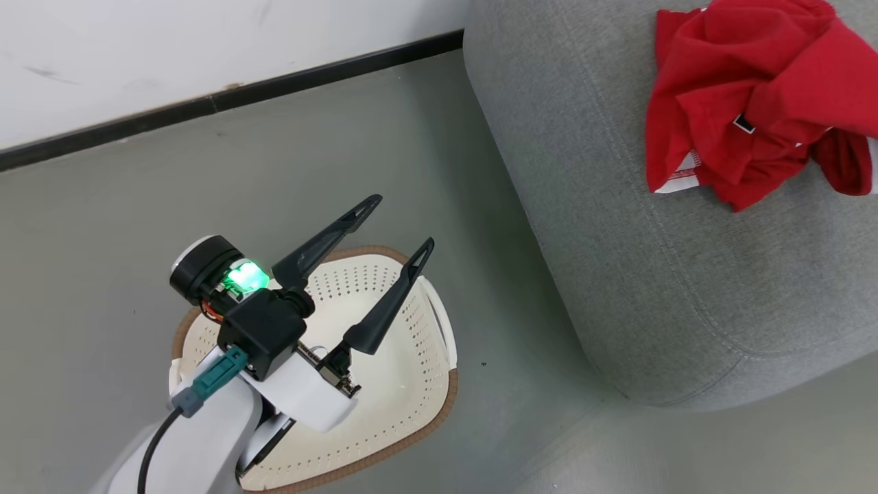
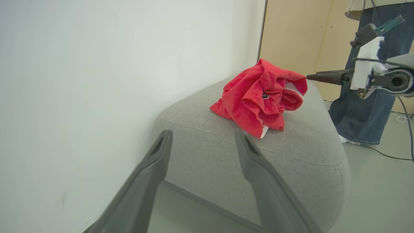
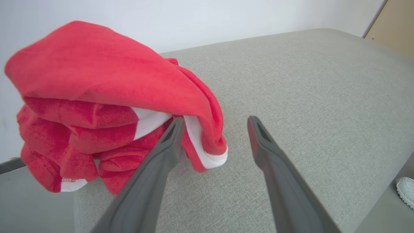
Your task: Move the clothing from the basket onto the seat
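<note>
Clothing (image 1: 754, 96) lies in a crumpled red heap on the seat (image 1: 651, 288), and in the head view the frame's top and right edges cut it off, so its full spread cannot be told. A small black-and-white tag (image 1: 743, 123) on it is too small to read. The seat, a grey woven sofa, also runs out of that frame at the right. The basket (image 1: 411, 412) stands on the grey floor (image 1: 103, 240) just beside the seat's rounded corner. The pale forearm (image 1: 206, 439) and the left gripper (image 1: 403, 220) cover much of its near side. What shows of its inside is bare perforated white plastic, ringed by the brown rim. The left gripper's two dark fingers stand spread wide apart and close on nothing. The right gripper (image 3: 216, 119) reaches low over the seat cushion with its jaws parted too. Its left finger (image 3: 168, 145) lies against a hanging fold of the clothing with white trim, but the jaws do not pinch the fabric. The left wrist view adds a person (image 2: 359, 97) in blue jeans standing past the seat's far end, beside a beige panel (image 2: 291, 29), and one dark finger of the right gripper level with the heap. The right wrist view catches a white shoe (image 3: 406, 191) at its lower right corner
</note>
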Robot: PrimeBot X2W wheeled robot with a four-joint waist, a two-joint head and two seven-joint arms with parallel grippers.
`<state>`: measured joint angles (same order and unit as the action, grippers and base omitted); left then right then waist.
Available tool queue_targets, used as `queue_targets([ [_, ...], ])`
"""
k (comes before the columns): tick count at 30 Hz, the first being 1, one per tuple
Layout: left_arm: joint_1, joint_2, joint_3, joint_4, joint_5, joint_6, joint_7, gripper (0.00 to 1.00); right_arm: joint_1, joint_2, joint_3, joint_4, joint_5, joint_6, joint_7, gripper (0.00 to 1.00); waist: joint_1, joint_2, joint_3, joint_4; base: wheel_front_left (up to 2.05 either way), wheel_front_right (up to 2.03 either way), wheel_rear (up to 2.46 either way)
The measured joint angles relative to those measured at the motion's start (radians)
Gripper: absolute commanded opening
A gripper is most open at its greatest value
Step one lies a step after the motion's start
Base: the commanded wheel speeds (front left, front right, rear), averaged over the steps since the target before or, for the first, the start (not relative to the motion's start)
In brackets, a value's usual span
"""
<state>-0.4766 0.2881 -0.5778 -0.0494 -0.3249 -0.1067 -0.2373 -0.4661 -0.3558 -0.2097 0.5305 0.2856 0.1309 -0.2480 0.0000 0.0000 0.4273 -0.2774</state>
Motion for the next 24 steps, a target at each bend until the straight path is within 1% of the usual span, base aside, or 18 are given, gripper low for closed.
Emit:
queue_targets([
  [3,0.001,0.000,0.014,0.008,-0.004,0.005,-0.002,1.00,0.011,0.005,0.015,-0.055,0.025,0.000,0.000,1.00,0.0000,0.0000,-0.016,-0.011,0.00,0.00,0.00],
  [8,0.012,-0.002,0.037,0.025,-0.015,0.016,-0.010,1.00,0.012,0.007,0.060,-0.129,0.029,0.000,-0.002,1.00,0.0000,0.0000,-0.047,-0.024,0.00,0.00,0.00],
  [11,0.023,-0.004,0.056,0.037,-0.017,0.030,-0.011,1.00,0.011,0.023,0.092,-0.171,0.030,0.000,-0.002,1.00,0.0000,0.0000,-0.068,-0.026,0.00,0.00,0.00],
  [17,0.055,-0.002,0.100,0.067,-0.017,0.066,-0.011,1.00,0.009,0.063,0.171,-0.229,0.012,0.000,-0.003,1.00,0.0000,0.0000,-0.110,-0.016,0.00,0.00,0.00],
  [24,0.115,-0.004,0.151,0.103,-0.018,0.117,-0.012,1.00,0.003,0.099,0.254,-0.248,-0.026,0.000,-0.003,1.00,0.0000,0.0000,-0.160,0.015,0.00,0.00,0.00],
])
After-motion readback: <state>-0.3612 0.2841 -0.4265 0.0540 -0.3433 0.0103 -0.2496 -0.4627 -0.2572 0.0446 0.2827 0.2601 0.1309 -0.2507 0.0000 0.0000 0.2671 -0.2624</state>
